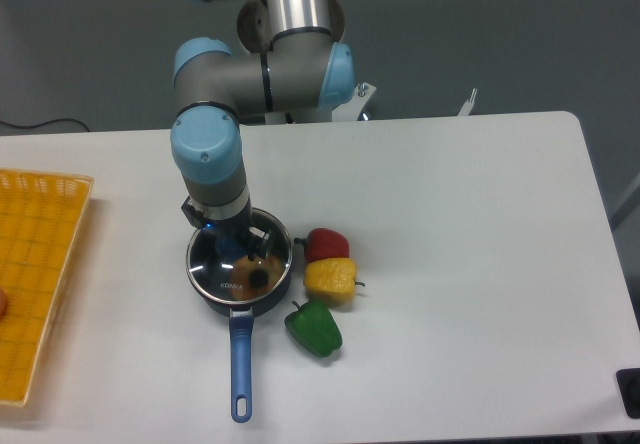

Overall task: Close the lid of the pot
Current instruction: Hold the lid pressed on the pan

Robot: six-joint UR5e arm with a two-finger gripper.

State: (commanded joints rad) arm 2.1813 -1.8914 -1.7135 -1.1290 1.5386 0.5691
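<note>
Gripper (236, 249) down over lid (240, 265) atop pot (214, 299); jaw gap hidden, can't tell if clamping knob; 3 peppers (328, 278) beside.

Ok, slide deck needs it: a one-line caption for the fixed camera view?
Gripper over glass lid on blue-handled pot, three peppers alongside.

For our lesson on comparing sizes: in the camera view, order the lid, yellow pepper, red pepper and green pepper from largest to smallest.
1. lid, clearly widest.
2. yellow pepper and green pepper, too alike to rank.
3. red pepper, though the yellow one partly hides it.
</note>
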